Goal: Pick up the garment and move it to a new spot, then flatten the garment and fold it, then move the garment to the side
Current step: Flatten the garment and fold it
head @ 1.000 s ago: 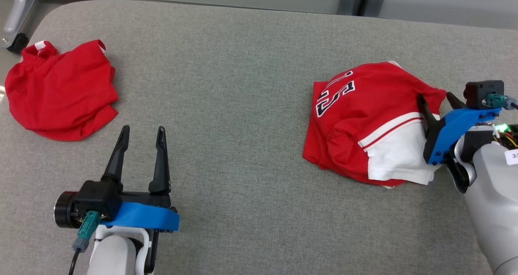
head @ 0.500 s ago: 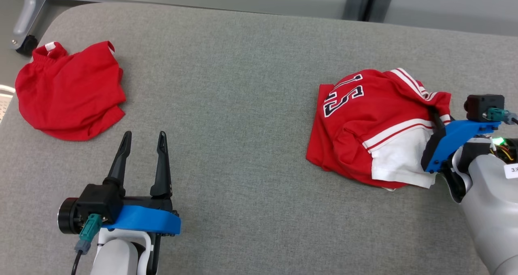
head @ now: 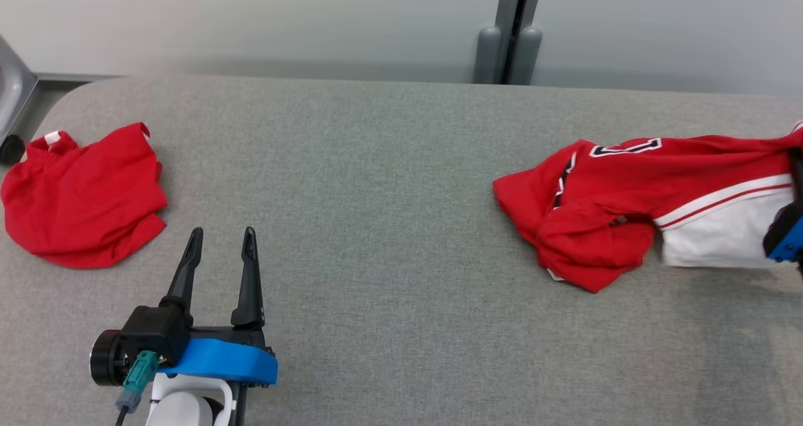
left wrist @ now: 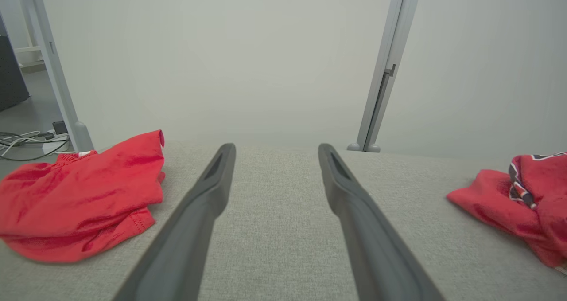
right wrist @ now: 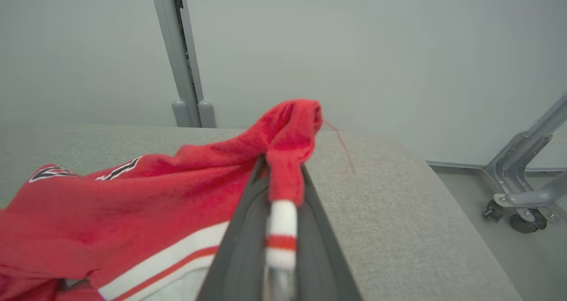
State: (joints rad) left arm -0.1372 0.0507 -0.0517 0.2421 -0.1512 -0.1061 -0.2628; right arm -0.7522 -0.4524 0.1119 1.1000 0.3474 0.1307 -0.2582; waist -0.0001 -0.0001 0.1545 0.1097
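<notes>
- The right gripper is pinching the garment, a red jersey with white striped trim. The right wrist view is showing its two dark fingers pressed together on a fold of red cloth and a white-and-red band. A loose thread is trailing from the bunched tip.
- The head view is giving the wider layout. The garment is lying at the right end of the grey padded table, stretched out sideways. Its crumpled red left end is resting on the padding, and its white panel is running to the picture's right edge, where the gripper's blue mount is peeking in.
- The left gripper is sitting at the near left of the table, its prongs spread wide with nothing between them. The left wrist view is looking along them at bare padding.
- Another red cloth is lying crumpled at the far left, well apart from the jersey. The left wrist view is framing both, one on either side.
- That view is adding cables on the floor past the table's left end. The right wrist view is adding a caster leg past its right end.
</notes>
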